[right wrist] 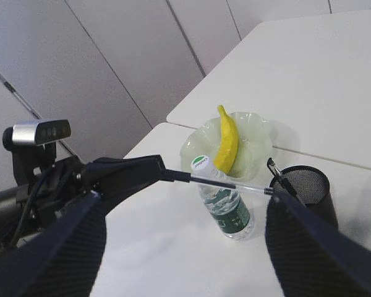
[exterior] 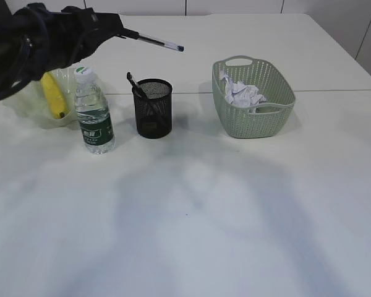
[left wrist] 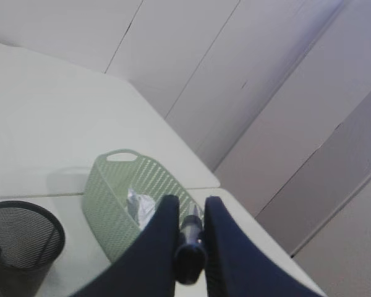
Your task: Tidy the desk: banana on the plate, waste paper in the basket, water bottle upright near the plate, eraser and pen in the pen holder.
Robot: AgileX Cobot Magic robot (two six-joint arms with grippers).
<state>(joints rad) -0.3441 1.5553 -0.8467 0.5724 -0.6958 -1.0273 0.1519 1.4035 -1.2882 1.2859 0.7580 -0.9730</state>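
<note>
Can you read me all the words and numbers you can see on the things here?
Water bottle label: white characters on dark green, too small and blurred to read in any view.
Water bottle cap: a small green mark, maybe a logo, too small to read.
Pen, pen holder, basket, plate, banana: no writing can be seen.

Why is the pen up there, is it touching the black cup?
Apart. The exterior view shows the pen held in the air by the left gripper, with bare desk visible between it and the black cup below.
</note>
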